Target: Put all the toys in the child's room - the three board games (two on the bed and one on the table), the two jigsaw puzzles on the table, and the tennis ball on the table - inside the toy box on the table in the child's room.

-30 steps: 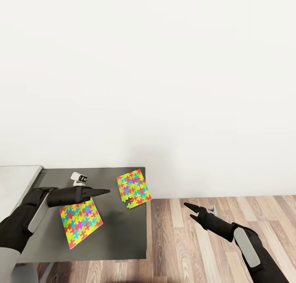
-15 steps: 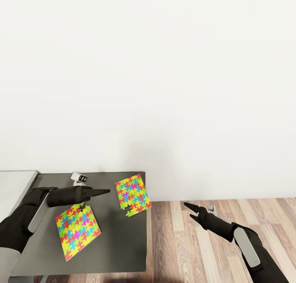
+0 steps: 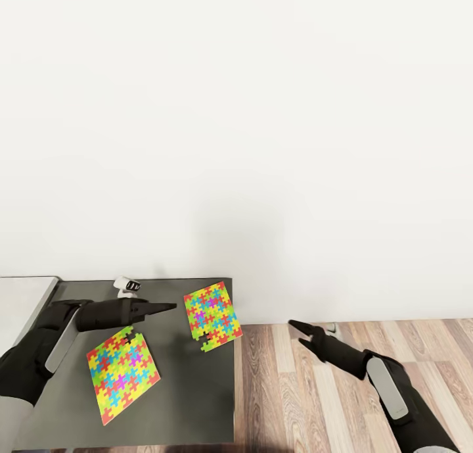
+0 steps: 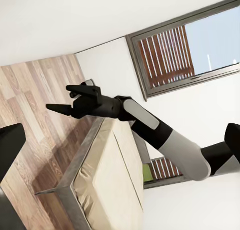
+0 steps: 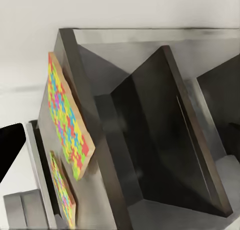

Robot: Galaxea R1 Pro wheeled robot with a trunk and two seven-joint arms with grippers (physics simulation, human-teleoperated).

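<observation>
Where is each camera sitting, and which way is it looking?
Head view: on the robot's head, looking down at the dark table top, two jigsaw puzzles, wall and floor; left gripper and right gripper show.
Left wrist view: on the left arm, looking across at a bed and window; the right gripper shows.
Right wrist view: on the right arm, looking sideways at the table's edge.
Shared: head and right wrist views both see the puzzles.
</observation>
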